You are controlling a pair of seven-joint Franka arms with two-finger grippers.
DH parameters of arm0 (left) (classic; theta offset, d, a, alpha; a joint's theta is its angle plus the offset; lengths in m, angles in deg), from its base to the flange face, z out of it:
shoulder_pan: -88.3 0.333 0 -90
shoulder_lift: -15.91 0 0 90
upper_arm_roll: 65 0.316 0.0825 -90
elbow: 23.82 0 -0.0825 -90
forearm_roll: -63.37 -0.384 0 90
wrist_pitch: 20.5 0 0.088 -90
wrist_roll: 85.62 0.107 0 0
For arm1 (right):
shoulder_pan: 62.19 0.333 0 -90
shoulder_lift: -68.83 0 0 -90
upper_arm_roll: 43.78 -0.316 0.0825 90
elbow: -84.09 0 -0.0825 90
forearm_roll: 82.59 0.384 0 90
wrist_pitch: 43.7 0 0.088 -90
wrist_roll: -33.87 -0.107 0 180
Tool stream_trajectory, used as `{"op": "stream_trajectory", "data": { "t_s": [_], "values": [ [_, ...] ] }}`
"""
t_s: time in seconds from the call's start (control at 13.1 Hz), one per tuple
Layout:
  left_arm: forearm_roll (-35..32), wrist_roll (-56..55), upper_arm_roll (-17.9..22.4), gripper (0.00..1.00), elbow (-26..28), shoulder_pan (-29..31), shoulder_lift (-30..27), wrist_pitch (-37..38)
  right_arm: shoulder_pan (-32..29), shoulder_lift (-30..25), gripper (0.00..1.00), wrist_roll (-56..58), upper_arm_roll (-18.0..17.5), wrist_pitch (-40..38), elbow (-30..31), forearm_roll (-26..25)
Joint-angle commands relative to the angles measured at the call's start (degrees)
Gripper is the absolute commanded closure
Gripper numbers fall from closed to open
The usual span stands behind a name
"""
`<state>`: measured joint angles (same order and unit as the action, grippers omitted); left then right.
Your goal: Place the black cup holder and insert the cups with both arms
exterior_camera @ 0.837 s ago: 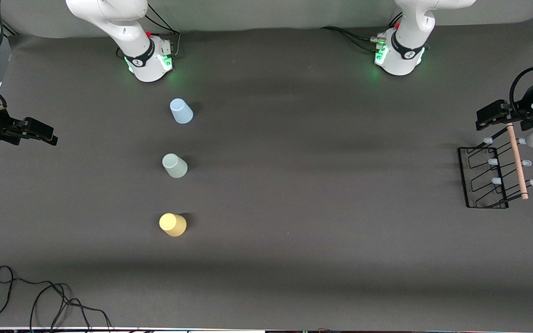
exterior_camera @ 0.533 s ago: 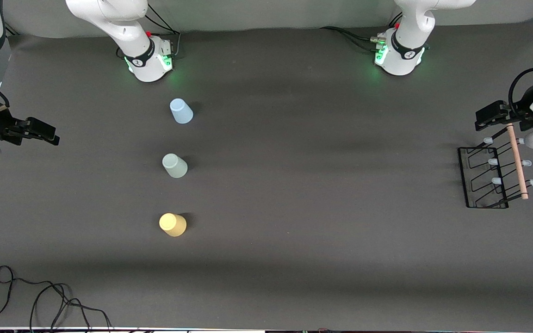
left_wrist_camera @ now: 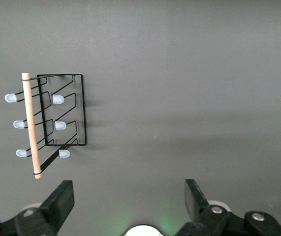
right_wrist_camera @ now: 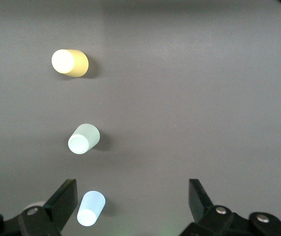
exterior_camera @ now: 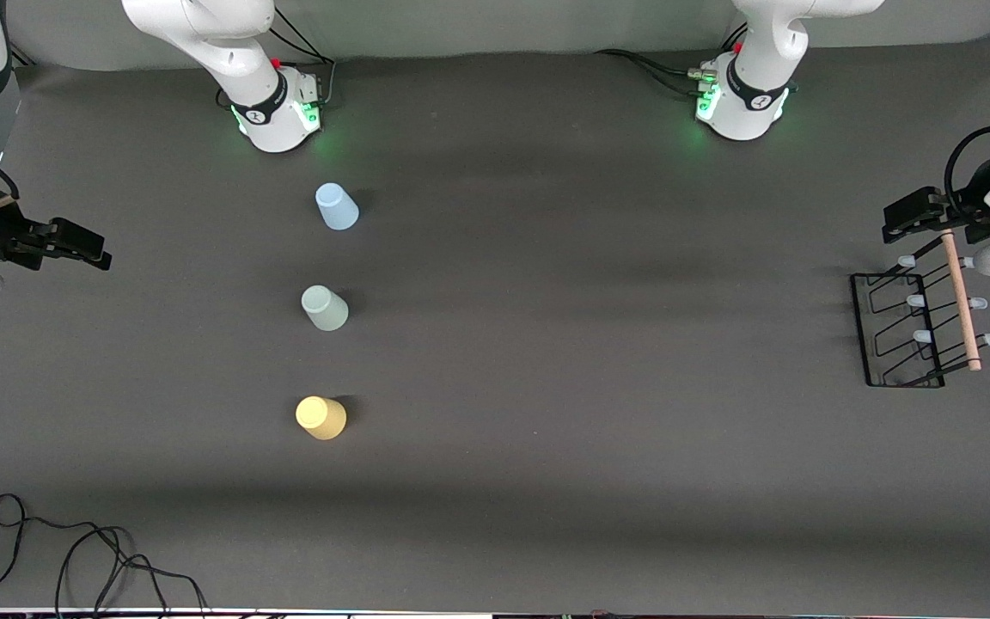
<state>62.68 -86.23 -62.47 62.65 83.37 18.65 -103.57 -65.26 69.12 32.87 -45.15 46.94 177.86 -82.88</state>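
The black cup holder (exterior_camera: 899, 331) stands at the left arm's end of the table, its wooden rod (exterior_camera: 961, 301) on top and its pale blue prong tips showing. In the left wrist view the holder (left_wrist_camera: 83, 110) lies off to one side of my open left gripper (left_wrist_camera: 129, 196). That left gripper (exterior_camera: 914, 215) hangs over the table by the rod's end that points toward the arm bases. Three cups stand narrow end up in a row: blue (exterior_camera: 337, 207), mint (exterior_camera: 324, 308), yellow (exterior_camera: 320, 418). My right gripper (exterior_camera: 78, 245) hangs open and empty at the right arm's end.
The two green-lit arm bases (exterior_camera: 276, 112) (exterior_camera: 740, 107) stand at the table's back edge. A loose black cable (exterior_camera: 74, 559) lies near the front edge at the right arm's end. Bare grey mat (exterior_camera: 598, 344) stretches between the cups and the holder.
The right gripper has barely shifted. The left gripper has barely shifted. The cups and the holder have not moved.
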Motion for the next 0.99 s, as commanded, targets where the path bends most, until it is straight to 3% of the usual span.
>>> {"op": "stream_trajectory", "data": {
  "t_s": [0.0, 0.91],
  "values": [
    [-0.8, -0.2, 0.7, 0.0, 1.5, -1.0, -1.6, -0.8, 0.6, -0.7, 0.0, 0.5, 0.7, -0.5, 0.4, -1.0],
    [-1.1, -0.1, 0.8, 0.0, 1.7, -0.4, -1.6, -0.4, 0.6, -0.8, 0.0, 0.5, 0.8, -0.9, 0.4, -1.0]
  ]
}}
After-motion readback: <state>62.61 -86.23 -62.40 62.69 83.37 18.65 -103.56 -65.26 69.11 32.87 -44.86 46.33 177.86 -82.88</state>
